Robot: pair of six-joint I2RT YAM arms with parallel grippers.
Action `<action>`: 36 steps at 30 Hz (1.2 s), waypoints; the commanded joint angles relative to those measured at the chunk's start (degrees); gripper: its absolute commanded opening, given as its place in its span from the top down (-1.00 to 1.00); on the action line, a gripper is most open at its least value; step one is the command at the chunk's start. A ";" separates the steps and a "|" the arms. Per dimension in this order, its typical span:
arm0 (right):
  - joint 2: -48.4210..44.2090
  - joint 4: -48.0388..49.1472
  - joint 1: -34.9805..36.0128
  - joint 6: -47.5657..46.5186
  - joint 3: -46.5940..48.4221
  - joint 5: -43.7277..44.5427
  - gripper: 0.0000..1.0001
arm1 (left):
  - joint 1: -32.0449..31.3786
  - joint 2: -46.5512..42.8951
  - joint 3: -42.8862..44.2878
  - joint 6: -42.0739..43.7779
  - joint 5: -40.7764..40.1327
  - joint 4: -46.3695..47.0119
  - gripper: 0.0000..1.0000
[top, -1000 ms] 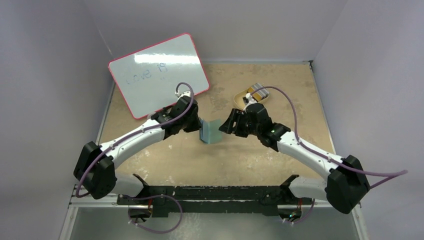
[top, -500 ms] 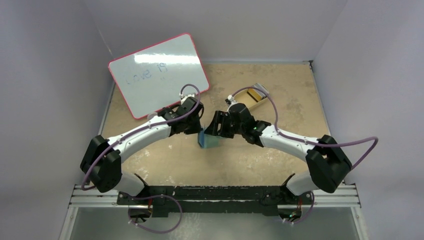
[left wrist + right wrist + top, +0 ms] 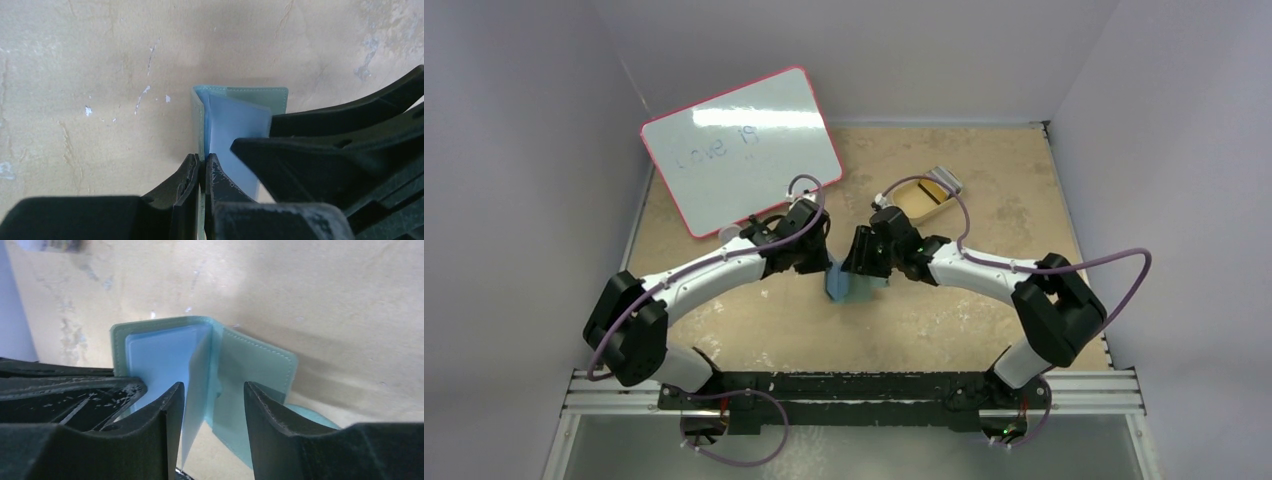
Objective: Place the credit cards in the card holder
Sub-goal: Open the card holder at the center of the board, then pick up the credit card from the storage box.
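Over the table, from the fixed camera, the card holder [image 3: 852,289] is held up above the sandy tabletop [image 3: 984,150] by the left gripper, midway between the two arms. The left gripper [image 3: 826,263] is at its left side and the right gripper [image 3: 857,268] reaches in from the right. The credit cards [image 3: 944,181] lie well apart from it, at the far end of the tan tray [image 3: 918,201] behind the right arm; how many there are is too small to tell. A whiteboard [image 3: 739,150] leans at the far left.

From the left wrist, the left gripper's jaws are pinched tight on the edge of one green cover [image 3: 198,115], propping the card holder open. The pale blue inner leaf [image 3: 235,125] fans toward the right gripper's black fingers [image 3: 325,150], which crowd the right of the view.

From the right wrist, the right gripper's jaws stand apart and hold nothing. They straddle the blue leaf and the gap beside the opposite flap [image 3: 255,375], with one finger just beside the leaf.

No card is in either gripper, so the step in hand looks like spreading the card holder to expose a pocket. To do it well, the left pinch should stay firm so the card holder does not fall. The right fingers should catch only the flap or leaf meant to move, pressing it outward gently rather than dragging the whole thing along. A pocket mouth left facing up and unobstructed would make the later card insertion easier
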 commanded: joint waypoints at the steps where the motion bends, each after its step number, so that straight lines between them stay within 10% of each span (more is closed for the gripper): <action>1: -0.89 -5.21 0.05 -0.99 -1.79 6.22 0.07 | 0.39 -2.74 -3.48 1.34 5.30 7.16 1.00; 18: 0.79 -6.03 0.13 -4.62 -5.99 10.40 0.32 | 6.89 -6.08 -15.94 0.33 17.45 22.39 1.00; 36: -8.76 -9.40 -5.23 -24.95 8.89 9.66 0.21 | 6.95 -6.88 -13.51 3.16 13.89 15.93 1.00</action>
